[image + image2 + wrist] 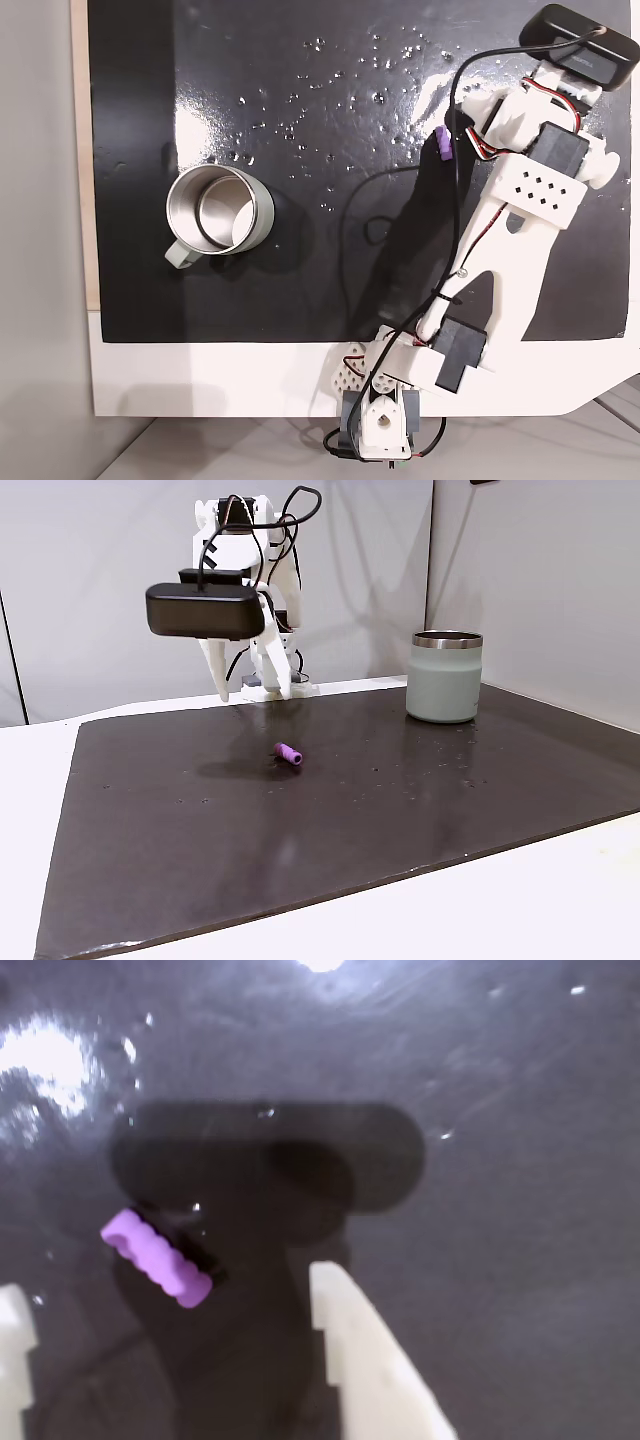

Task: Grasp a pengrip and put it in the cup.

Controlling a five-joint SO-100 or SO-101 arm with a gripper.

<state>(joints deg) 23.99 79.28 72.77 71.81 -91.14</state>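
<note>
Nearest in a fixed view, bare black mat (300, 860) laid over a white worktop (560, 900). Further in, purple pengrip (288, 752) lying on its side on the mat, roughly midway between the mat's near and far edges, touching nothing. Above and behind it, white gripper (245, 685) hanging fingertips down, clear of the mat, jaws parted and holding nothing, with a black camera (205, 611) mounted on its front. Toward the far right corner of the mat, pale grey-green cup (444, 676) standing upright, well apart from the pengrip. In the wrist view, ribbed pengrip (156, 1258) lying at a slant between the two pale fingertips (360, 1350), nearer the left one, under the gripper's shadow. In a fixed view from above, pengrip (442, 144) just beside the arm's head right of the mat's middle; cup (219, 211) toward the left edge, shiny inside, handle pointing to the lower left.
</note>
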